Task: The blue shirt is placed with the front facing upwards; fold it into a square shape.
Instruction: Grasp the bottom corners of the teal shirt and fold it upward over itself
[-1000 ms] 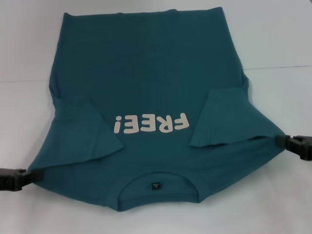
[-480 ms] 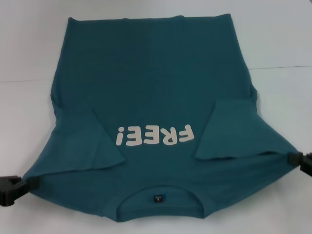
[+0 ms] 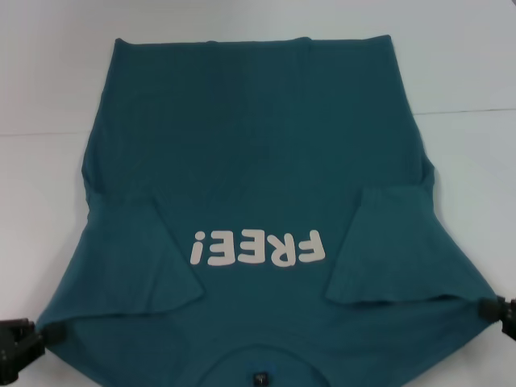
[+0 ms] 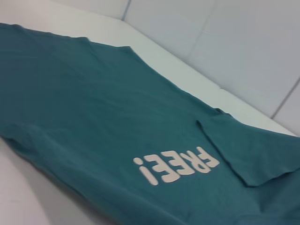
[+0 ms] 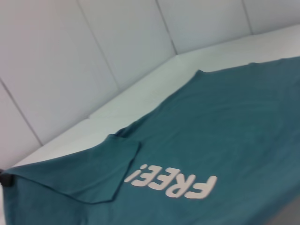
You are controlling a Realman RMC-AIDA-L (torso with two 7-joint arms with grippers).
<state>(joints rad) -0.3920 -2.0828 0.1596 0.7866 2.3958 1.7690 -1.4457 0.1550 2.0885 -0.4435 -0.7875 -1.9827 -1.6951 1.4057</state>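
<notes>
We've got the left gripper (image 3: 36,337) and right gripper (image 3: 488,309) pinching the shirt (image 3: 258,161) at its shoulders, stretched taut for a clean fold.

The left pincer (image 3: 36,334) and right pincer (image 3: 488,309) sit low at opposite sides, each clamped on cloth.

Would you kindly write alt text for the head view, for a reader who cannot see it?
A blue shirt lies front up on a white table, its white "FREE!" lettering upside down. The left gripper and the right gripper pinch its near corners, with both sleeves folded inward.
</notes>
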